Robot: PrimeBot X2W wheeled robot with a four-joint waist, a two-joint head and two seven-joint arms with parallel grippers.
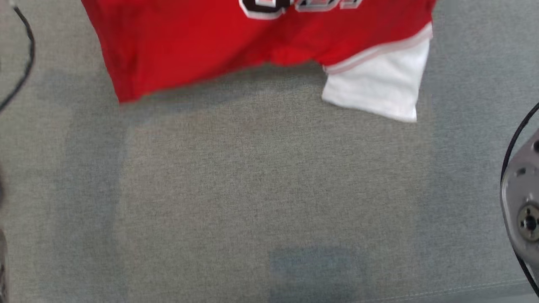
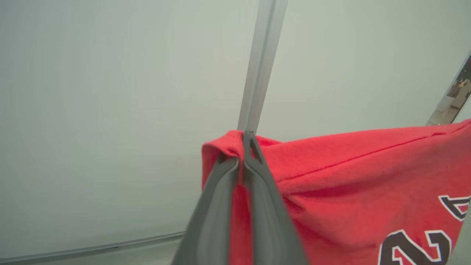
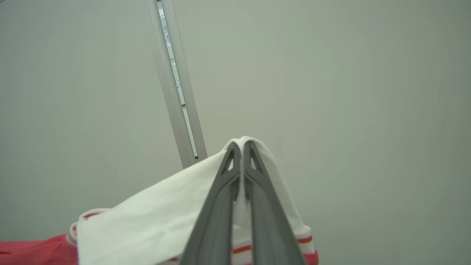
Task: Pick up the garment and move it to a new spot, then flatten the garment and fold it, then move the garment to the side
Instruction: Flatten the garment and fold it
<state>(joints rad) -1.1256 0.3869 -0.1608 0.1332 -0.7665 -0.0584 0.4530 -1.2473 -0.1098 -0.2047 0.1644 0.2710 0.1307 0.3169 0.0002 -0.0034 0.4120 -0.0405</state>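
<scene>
Left gripper (image 2: 247, 138): 2 dark fingers pressed together along their length, no gap at the tips. Clenched on a bunched fold of the red garment (image 2: 349, 173). The cloth wraps over the fingertips and runs off to the right of the left wrist view, drawn fairly taut along a seam. Part of a black-and-white printed character shows low on the fabric.

Right gripper (image 3: 241, 145): also clamped, 2 fingers meeting at the tips. The grip is on the garment's white sleeve (image 3: 154, 221), which drapes over the fingertips and falls away on both sides. Red-and-white striped trim sits at the foot of the sleeve, with red cloth beyond it at the lower left of the right wrist view.

Head view: the garment spans the top of the frame over the grey cloth surface (image 1: 252, 189). Red body at left and centre, white sleeve at the right end. The lower hem is uneven and slanted, and a soft shadow lies on the surface just below it. Cannot tell whether the hem touches the surface. The garment's upper part is cut off by the frame.

Edges of the head view: black cable (image 1: 26, 59) at left, pale arm joint (image 1: 520, 202) at right.

Behind both grippers: pale wall (image 2: 92, 110) with a metal strip (image 2: 261, 62) running up it.
</scene>
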